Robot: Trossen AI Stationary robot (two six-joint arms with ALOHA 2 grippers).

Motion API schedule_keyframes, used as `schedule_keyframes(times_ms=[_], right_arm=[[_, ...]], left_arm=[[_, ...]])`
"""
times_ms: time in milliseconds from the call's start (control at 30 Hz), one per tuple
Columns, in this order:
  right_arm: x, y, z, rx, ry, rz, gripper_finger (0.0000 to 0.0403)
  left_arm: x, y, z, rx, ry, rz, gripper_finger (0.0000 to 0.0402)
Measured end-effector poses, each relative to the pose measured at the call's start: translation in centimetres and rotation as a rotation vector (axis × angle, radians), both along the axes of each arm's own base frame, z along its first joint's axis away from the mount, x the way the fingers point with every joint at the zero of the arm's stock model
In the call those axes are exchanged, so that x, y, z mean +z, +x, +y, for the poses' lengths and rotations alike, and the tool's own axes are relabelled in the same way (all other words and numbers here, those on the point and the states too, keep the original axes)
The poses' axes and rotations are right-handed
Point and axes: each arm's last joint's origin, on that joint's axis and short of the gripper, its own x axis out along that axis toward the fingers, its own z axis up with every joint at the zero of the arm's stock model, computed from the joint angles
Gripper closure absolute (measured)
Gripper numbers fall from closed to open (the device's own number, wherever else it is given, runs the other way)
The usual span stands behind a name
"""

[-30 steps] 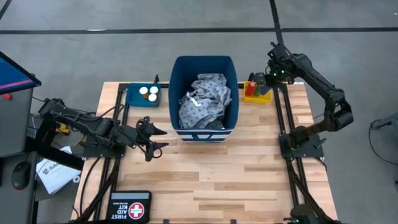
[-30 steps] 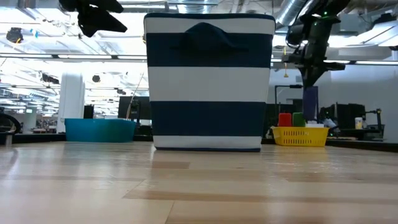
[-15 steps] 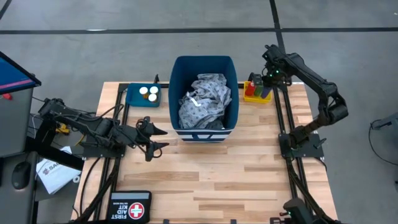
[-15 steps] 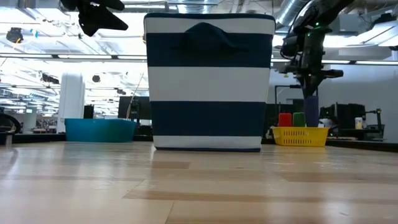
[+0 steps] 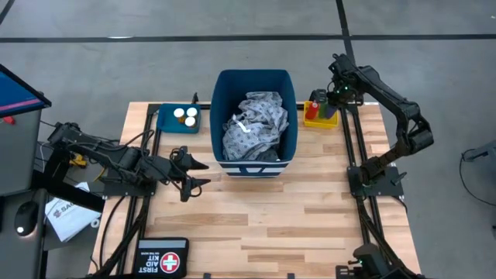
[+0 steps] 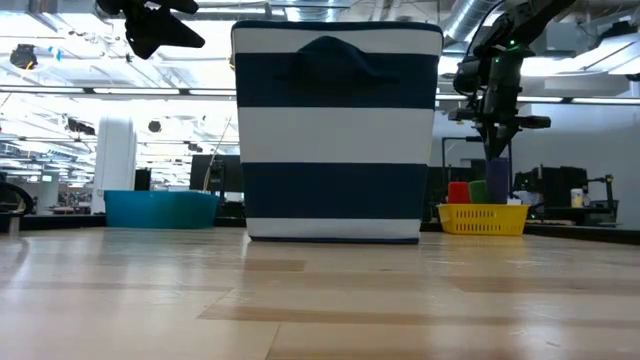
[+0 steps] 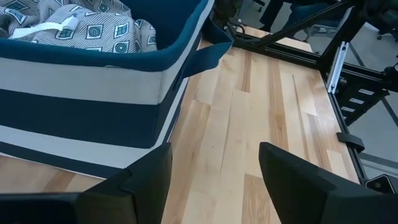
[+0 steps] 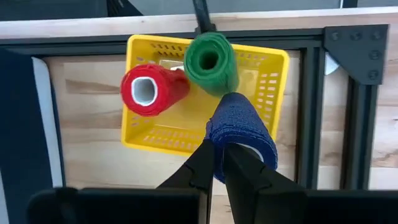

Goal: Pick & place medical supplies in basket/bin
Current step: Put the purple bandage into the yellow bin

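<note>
My right gripper (image 8: 219,151) is shut on a dark blue roll (image 8: 241,132) and holds it over the yellow tray (image 8: 163,135) at the table's far right. A red cylinder (image 8: 152,89) and a green cylinder (image 8: 211,62) stand on end in that tray. The tall blue bin (image 5: 254,74) holds the grey patterned gown (image 5: 256,124). Left of the bin, my left gripper (image 5: 195,173) stands open and touches nothing. Its fingers point past the bin's striped wall (image 7: 81,81). My right gripper holds the dark blue roll by its wall at the upper end (image 8: 219,127). One finger seems to be inside the white hollow core (image 8: 254,153) and one outside. The fingers come from above, pointing down. The roll (image 6: 497,172) hangs upright below them, just above the tray (image 6: 482,218).
A teal tray (image 5: 169,121) with three small white-capped bottles (image 5: 184,115) sits left of the bin. A black FIRST AID KIT pouch (image 5: 163,257) lies at the near left edge. Black frame rails (image 5: 350,155) run along both table sides. Bare wood lies in front of the bin.
My right gripper, still shut on the dark blue roll, has sunk a little toward the yellow tray. The roll has stayed upright below the fingers.
</note>
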Motion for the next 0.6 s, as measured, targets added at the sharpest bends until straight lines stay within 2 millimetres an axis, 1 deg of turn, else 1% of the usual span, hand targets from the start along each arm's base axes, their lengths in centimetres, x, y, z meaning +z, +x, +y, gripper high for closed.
schedule_keyframes(times_ms=[133, 267, 600], right_arm=[[-0.7, 0.0, 0.0, -0.008, 0.006, -0.005, 0.0376], [-1.9, 0.0, 0.2, -0.021, 0.023, -0.002, 0.0376], [-3.1, 0.1, 0.4, -0.018, 0.023, -0.006, 0.0376]], left_arm=[[0.0, 0.0, 0.0, 0.0, 0.0, 0.0, 0.0169], [0.0, 0.0, 0.0, 0.001, 0.0, 0.001, 0.0169], [0.1, 0.1, -0.1, -0.013, -0.021, -0.015, 0.0169]])
